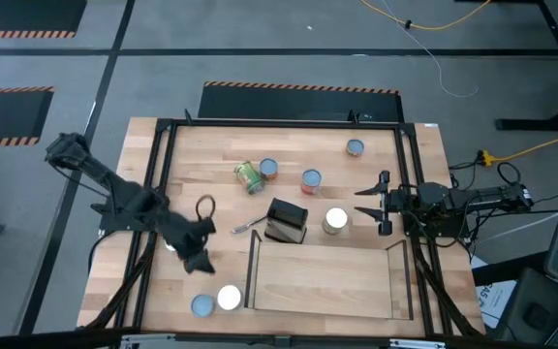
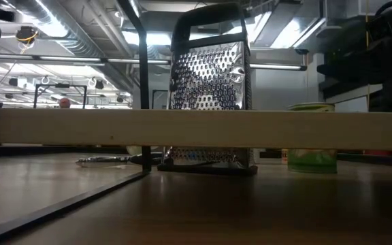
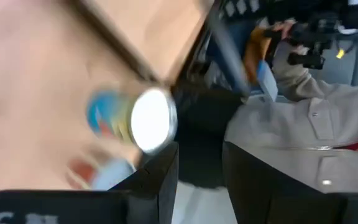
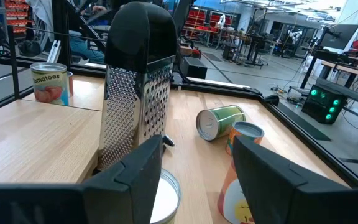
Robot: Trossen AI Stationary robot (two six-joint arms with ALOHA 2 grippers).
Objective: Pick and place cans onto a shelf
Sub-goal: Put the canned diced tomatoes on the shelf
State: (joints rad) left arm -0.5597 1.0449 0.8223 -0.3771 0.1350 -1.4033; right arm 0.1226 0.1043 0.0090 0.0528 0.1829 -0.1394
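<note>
The shelf (image 1: 323,281) was positioned at the near edge of the table (image 1: 424,165), its light-wood deck bare of cans and bounded by upright black rails at both short ends. Clear table surface was available along its far long edge, apart from a black-handled grater (image 1: 286,220) standing just beyond the far left corner and a can beside it.

The left gripper (image 1: 198,254) was located left of the shelf, above two upright cans, a white-topped can (image 1: 229,297) and a blue-topped can (image 1: 202,306), both set just outside the left rail. In the left wrist view its fingers (image 3: 157,180) were seen spread with an open gap; nothing was held, although motion blur limited certainty.

The right gripper (image 1: 381,204) was held at the right table edge, fingers (image 4: 135,171) wide apart and empty, facing a silver-topped can (image 1: 335,220) beside the grater.

Further cans were distributed across the far half: a green can (image 1: 248,177) lying on its side, touching or just beside an upright can (image 1: 268,169); a red-sided can (image 1: 311,180); and one can (image 1: 356,147) near the far frame rail.
</note>
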